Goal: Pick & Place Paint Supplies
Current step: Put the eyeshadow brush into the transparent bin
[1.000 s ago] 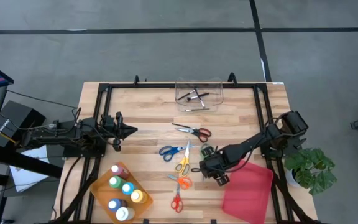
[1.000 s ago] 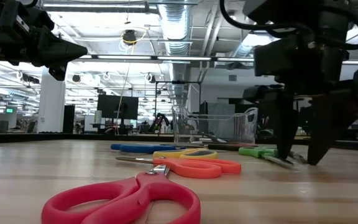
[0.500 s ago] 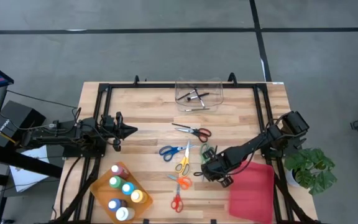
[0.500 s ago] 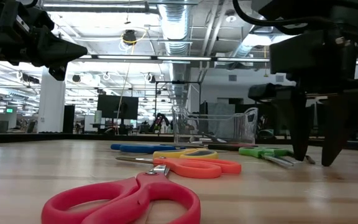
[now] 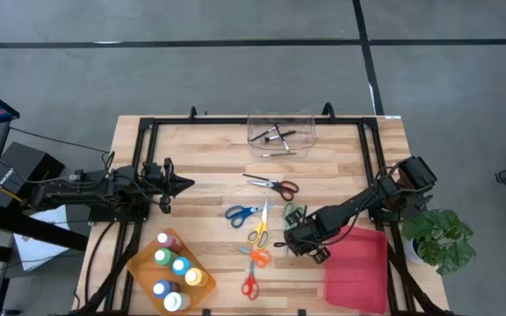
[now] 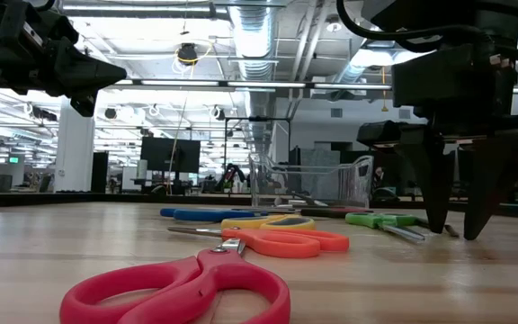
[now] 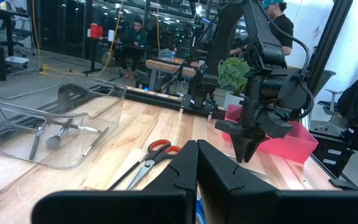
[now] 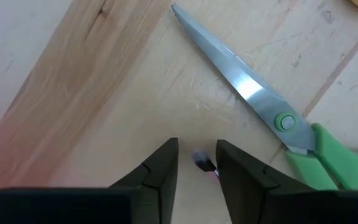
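Green scissors [image 8: 291, 127] beside right fingers [image 8: 196, 163] slightly apart, pink bin [image 5: 358, 272] near, left fingers [image 7: 196, 165] together.

Potted plant [image 5: 440, 237] beside the wooden table [image 5: 209, 158]; black case [image 5: 16, 175] opposite.

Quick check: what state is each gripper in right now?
Left gripper: shut, holding nothing, hovering at the table's left side.
Right gripper: narrowly open, down at the wooden table beside the green-handled scissors, a small dark bit between its fingertips.
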Robot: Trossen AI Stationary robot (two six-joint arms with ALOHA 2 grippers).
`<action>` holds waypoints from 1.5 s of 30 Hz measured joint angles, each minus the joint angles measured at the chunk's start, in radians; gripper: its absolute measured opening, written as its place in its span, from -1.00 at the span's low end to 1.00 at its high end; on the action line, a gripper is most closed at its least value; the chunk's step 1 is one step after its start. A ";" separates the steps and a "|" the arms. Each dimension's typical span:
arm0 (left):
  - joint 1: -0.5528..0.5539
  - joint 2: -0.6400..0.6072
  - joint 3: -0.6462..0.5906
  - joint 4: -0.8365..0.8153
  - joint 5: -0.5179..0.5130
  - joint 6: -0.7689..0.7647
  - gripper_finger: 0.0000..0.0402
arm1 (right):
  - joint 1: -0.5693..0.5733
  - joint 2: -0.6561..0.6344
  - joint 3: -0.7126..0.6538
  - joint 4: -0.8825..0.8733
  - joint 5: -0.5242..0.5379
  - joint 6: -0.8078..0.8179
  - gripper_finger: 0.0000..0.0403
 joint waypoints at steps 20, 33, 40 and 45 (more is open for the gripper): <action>0.000 0.000 0.000 0.000 0.000 0.000 -1.00 | -0.034 0.005 0.038 0.037 0.062 0.051 -0.99; 0.000 0.000 0.000 0.000 0.000 0.000 -1.00 | -0.038 0.003 0.078 -0.033 0.034 0.067 -1.00; 0.000 0.000 0.000 0.000 0.000 0.000 -1.00 | -0.030 0.002 0.129 -0.038 0.006 0.061 -1.00; 0.000 0.000 0.000 0.000 0.000 0.000 -1.00 | -0.033 0.001 0.167 -0.049 -0.003 0.054 -1.00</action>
